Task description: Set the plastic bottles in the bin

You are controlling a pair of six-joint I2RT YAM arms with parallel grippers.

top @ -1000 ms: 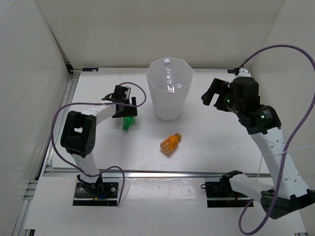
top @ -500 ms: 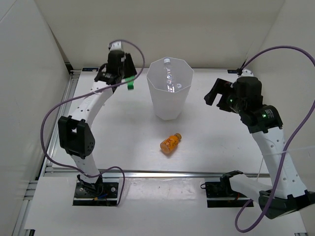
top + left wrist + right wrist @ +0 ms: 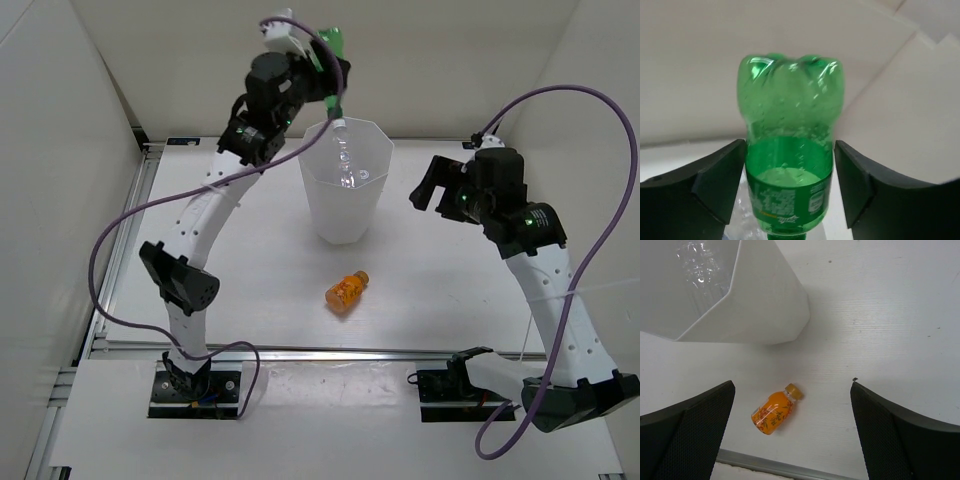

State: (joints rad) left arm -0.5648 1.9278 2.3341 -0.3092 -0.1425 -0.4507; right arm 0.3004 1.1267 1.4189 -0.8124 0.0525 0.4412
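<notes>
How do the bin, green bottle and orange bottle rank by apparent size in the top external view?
1. bin
2. green bottle, looks longer than the next, but it is held nearer the camera, so unsure
3. orange bottle

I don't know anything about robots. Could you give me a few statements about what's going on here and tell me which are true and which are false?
1. The left end effector grips a green bottle. True.
2. The orange bottle is already inside the bin. False: it lies on its side on the table, in front of the bin.
3. The bin has nothing in it. False: a clear bottle shows inside it.
4. The right end effector is open and holds nothing. True.
</notes>
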